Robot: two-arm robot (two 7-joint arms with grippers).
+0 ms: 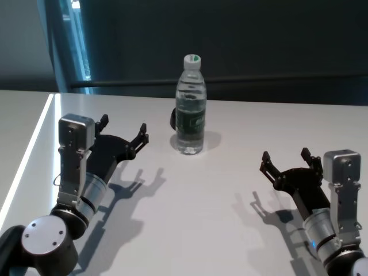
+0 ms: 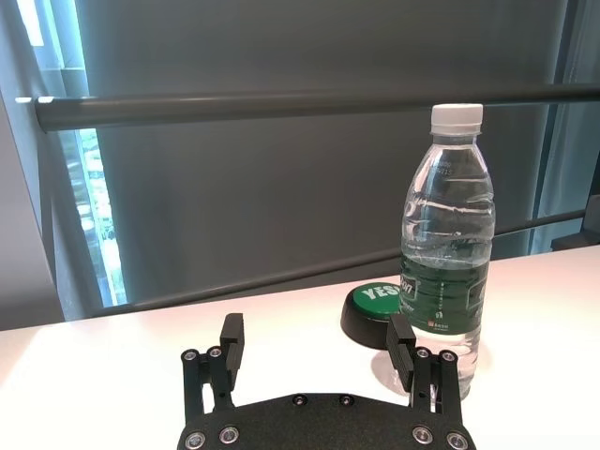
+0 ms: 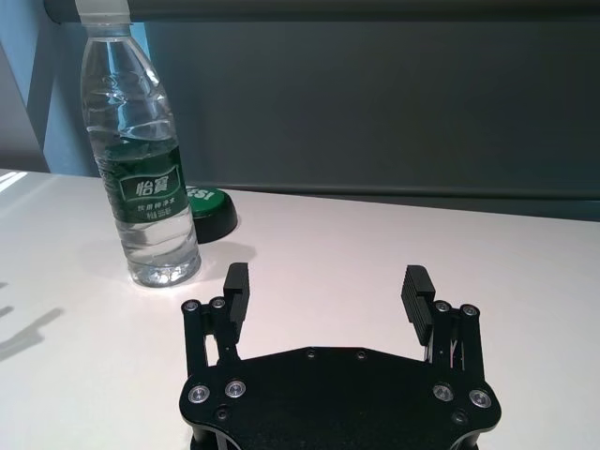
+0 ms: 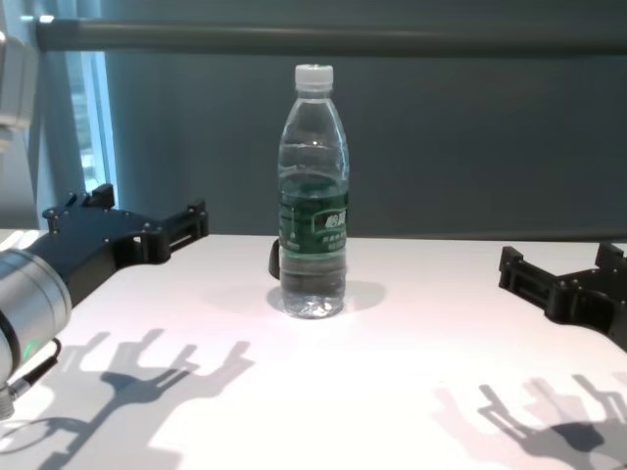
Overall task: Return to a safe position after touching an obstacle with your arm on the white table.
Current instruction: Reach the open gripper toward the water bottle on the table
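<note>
The obstacle, a clear water bottle point(image 1: 190, 106) with a white cap and a dark green label, stands upright near the back middle of the white table point(image 1: 201, 201). My left gripper point(image 1: 123, 127) hovers low over the table to the bottle's left, open and empty, a short gap from it. In the left wrist view the bottle point(image 2: 447, 244) rises just beyond one fingertip of the left gripper point(image 2: 317, 330). My right gripper point(image 1: 286, 156) is open and empty at the right, farther from the bottle point(image 3: 141, 159). The chest view shows the bottle point(image 4: 313, 196) between both grippers.
A low black puck with a green top point(image 2: 373, 309) lies on the table just behind the bottle. A dark horizontal rail point(image 4: 343, 37) runs behind the table's far edge. The table runs on past my left arm.
</note>
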